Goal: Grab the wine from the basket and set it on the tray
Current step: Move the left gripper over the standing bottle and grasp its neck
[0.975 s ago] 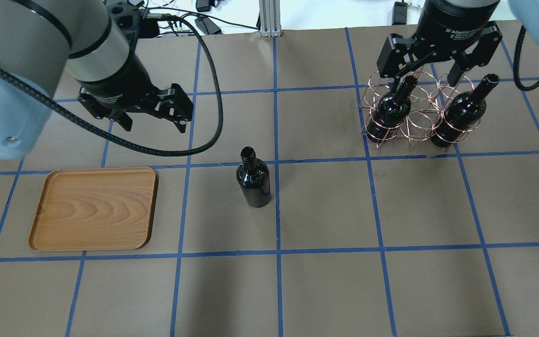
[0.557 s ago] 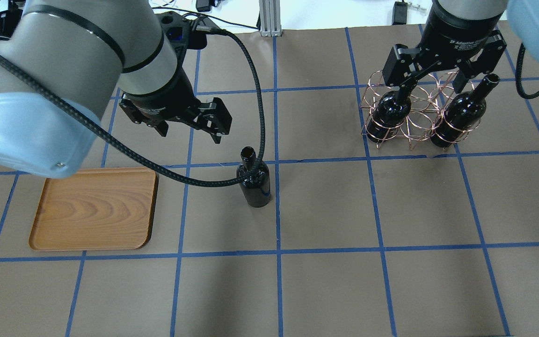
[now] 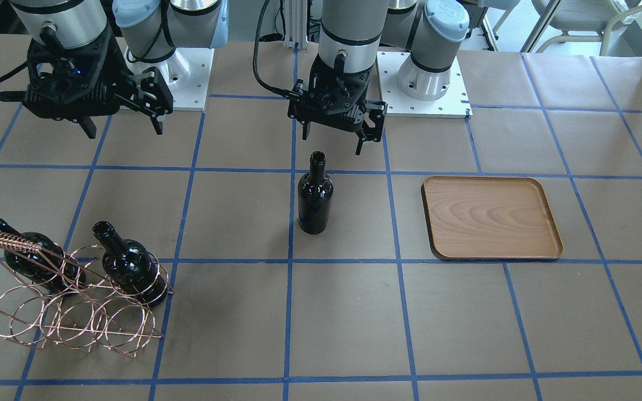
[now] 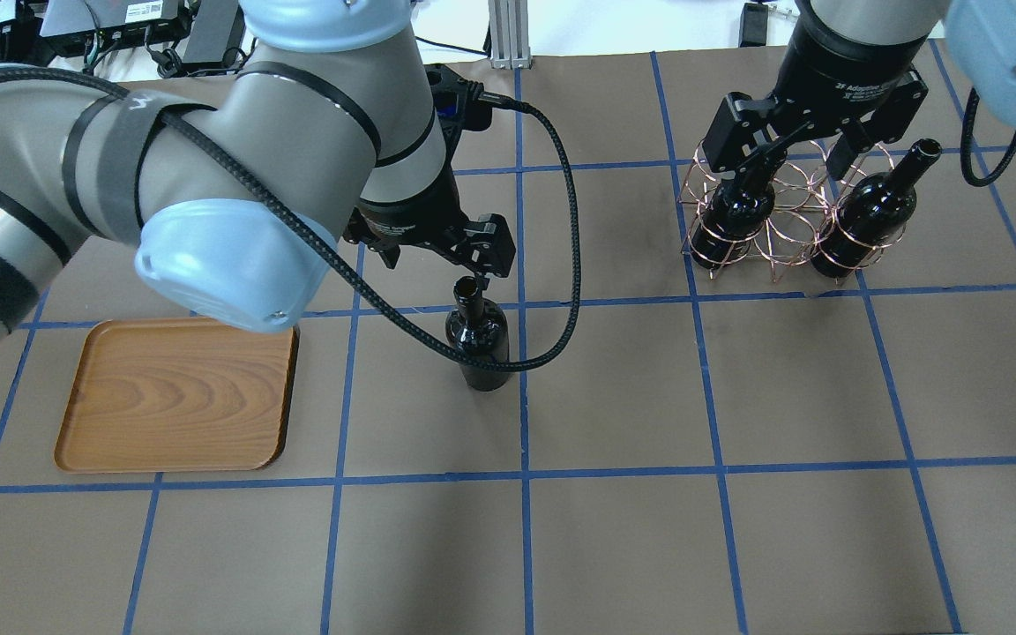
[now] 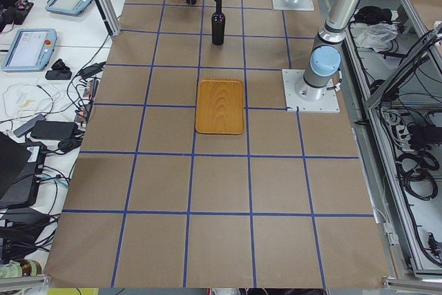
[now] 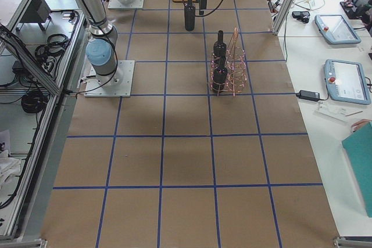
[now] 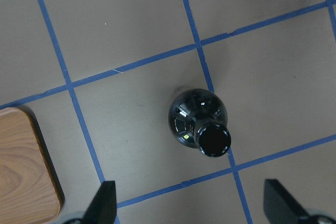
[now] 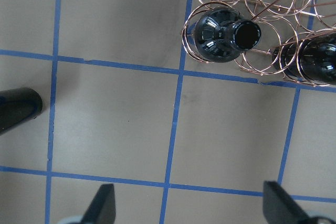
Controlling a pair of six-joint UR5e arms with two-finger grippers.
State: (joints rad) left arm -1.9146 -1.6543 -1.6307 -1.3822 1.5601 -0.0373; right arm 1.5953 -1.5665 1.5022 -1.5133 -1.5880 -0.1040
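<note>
Wine (image 3: 315, 200) stands upright, glossy black, long-necked.

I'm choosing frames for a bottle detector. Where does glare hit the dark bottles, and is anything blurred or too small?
Left wrist view: the standing bottle is sharp, with small white glints on its shoulder. Right wrist view: the racked bottle glints likewise, and the basket wires are crisp. Overhead view: soft, diffuse shadows on the table, no motion blur. Side views: bottles too small for detail.
</note>
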